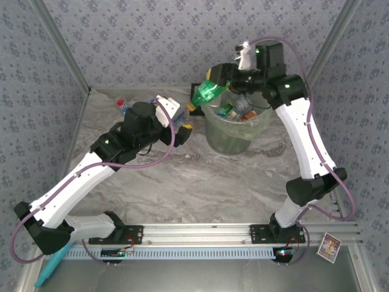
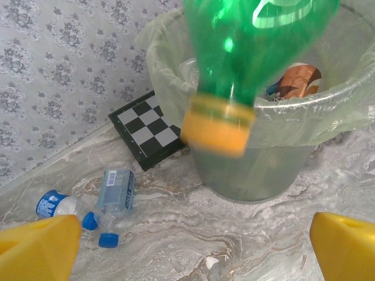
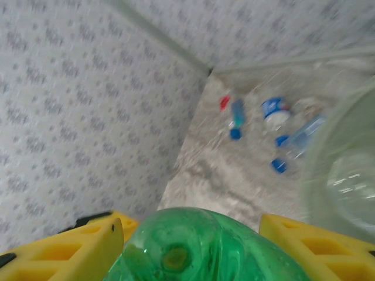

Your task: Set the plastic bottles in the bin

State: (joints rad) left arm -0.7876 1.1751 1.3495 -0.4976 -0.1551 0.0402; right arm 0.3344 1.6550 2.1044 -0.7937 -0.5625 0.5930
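The right gripper [image 3: 192, 227] pinches a green bottle [image 2: 234, 52] near its base, with a yellow finger [image 3: 88, 249] pressed against either side of the round green body. The bottle hangs cap-down. From above it sits at the left rim of the bin [image 2: 258, 172], and its orange cap [image 2: 218, 126] is the lowest part. The bin is a mesh-walled bucket lined with a translucent pale-green bag, and other bottles [image 2: 296, 79] lie inside it. The right arm [image 1: 304, 140] rises from its base at the near right, bends at the elbow and stretches its white forearm far up the table, with the wrist turned left over the bin. The left gripper [image 2: 190, 246] is spread wide with nothing between its fingers, high over the marbled table [image 1: 182, 176] and facing the bin. The left arm [image 1: 73, 182] sweeps out to the left, then folds at the elbow and angles back towards the middle. A black chequered board [image 2: 149, 132] lies flat behind the bin's left side. Further left, near the wall, clear bottles [image 2: 114, 190] with blue labels and blue caps lie on the table, well apart from the bin.
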